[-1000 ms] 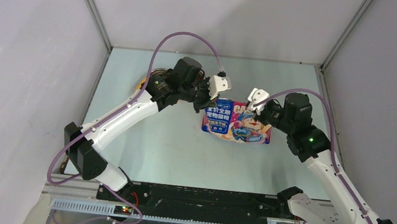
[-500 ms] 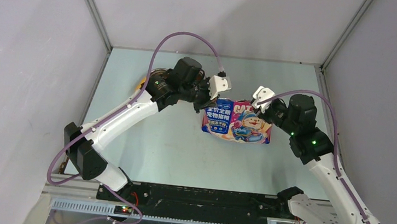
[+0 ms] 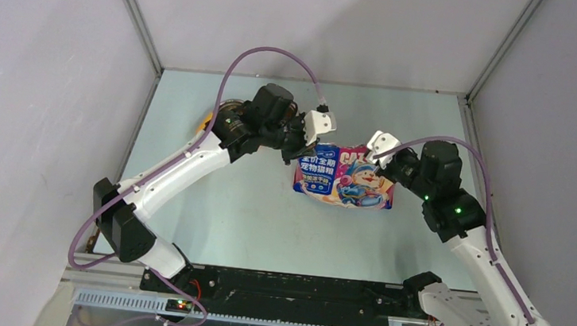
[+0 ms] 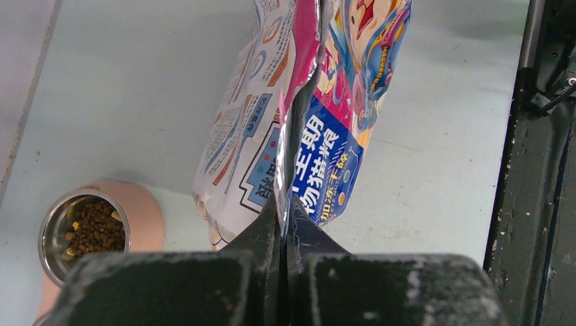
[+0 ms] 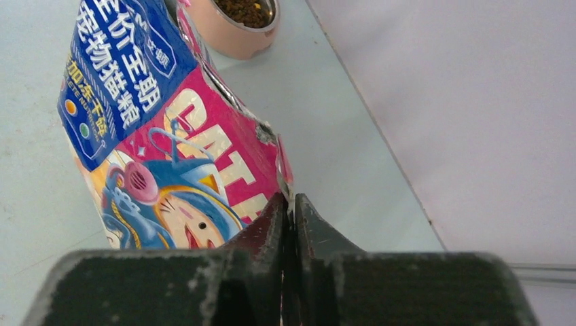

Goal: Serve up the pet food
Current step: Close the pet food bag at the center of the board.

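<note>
The glossy blue, pink and white "CAT FOOD" bag (image 3: 344, 178) stands mid-table, held at its top by both grippers. My left gripper (image 3: 305, 143) is shut on the bag's top left edge; in the left wrist view its jaws (image 4: 284, 216) pinch the bag's seam (image 4: 306, 109). My right gripper (image 3: 381, 158) is shut on the top right corner; in the right wrist view its jaws (image 5: 289, 204) clamp the pink corner of the bag (image 5: 163, 136). Dark-brown kibble (image 4: 95, 227) lies in a steel bowl of the pink feeder (image 4: 146, 214).
The pink feeder sits to the left of the bag, mostly hidden under my left arm in the top view (image 3: 209, 121); its kibble-filled bowl also shows in the right wrist view (image 5: 234, 34). Grey walls enclose the table. The black base rail (image 4: 536, 170) runs along the near edge.
My right arm has shifted a little to the right, while the bag has stayed in place. The left arm and its grip have not moved.
</note>
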You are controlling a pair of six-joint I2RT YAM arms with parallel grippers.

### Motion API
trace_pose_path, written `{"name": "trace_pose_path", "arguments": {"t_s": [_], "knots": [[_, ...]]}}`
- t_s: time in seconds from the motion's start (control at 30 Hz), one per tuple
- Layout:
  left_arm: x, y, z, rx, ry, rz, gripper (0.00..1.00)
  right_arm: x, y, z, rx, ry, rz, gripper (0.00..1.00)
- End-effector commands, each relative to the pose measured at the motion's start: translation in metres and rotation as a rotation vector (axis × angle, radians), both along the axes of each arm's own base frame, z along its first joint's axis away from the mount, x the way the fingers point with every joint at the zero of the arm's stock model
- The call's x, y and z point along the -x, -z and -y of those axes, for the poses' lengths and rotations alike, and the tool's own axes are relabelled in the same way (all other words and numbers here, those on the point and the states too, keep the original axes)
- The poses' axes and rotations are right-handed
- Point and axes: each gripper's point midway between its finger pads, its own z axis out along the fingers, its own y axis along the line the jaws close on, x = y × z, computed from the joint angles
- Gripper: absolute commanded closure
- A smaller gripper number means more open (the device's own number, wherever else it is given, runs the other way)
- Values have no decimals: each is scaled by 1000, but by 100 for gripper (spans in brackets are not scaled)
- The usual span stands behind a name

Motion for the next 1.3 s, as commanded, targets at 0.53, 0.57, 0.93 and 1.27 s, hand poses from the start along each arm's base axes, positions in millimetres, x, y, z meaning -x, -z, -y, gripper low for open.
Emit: {"name": "trace_pose_path", "arguments": {"t_s": [0.53, 0.57, 0.93, 1.27], "knots": [[33, -39, 28, -32, 242, 4, 68, 42, 1, -4, 119, -301, -32, 41], [34, -38, 29, -31, 251, -1, 67, 43, -2, -6, 110, -311, -30, 41], [47, -17, 27, -44, 294, -65, 58, 32, -17, -22, 68, -363, -48, 47], [59, -8, 12, -84, 307, -72, 57, 31, 1, -29, 125, -387, -77, 63]]}}
